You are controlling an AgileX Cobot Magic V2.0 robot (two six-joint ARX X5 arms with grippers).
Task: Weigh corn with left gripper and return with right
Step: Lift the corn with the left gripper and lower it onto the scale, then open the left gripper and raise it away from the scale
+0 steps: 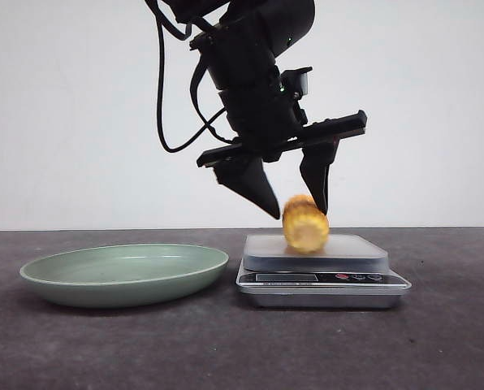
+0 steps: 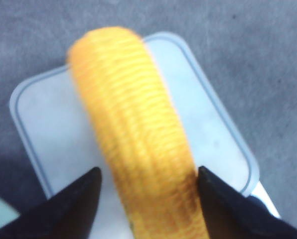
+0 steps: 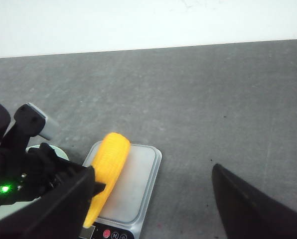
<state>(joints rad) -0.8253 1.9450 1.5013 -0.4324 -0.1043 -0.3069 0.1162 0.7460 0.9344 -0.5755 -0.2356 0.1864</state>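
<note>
Here: 1 corn [image 1: 305, 227] on 1 scale [image 1: 323, 268], 1 plate [image 1: 124, 274]; left jaws apart, right jaws apart.

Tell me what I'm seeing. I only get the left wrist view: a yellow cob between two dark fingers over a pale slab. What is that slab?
Observer: It's the platform of a kitchen scale. The front view shows its display and buttons.
Operator: Anything else on the table?
Observer: A green plate sits just left of the scale.
Operator: And the other arm?
Observer: The right fingers are spread open above the bare table beside the scale.
</note>
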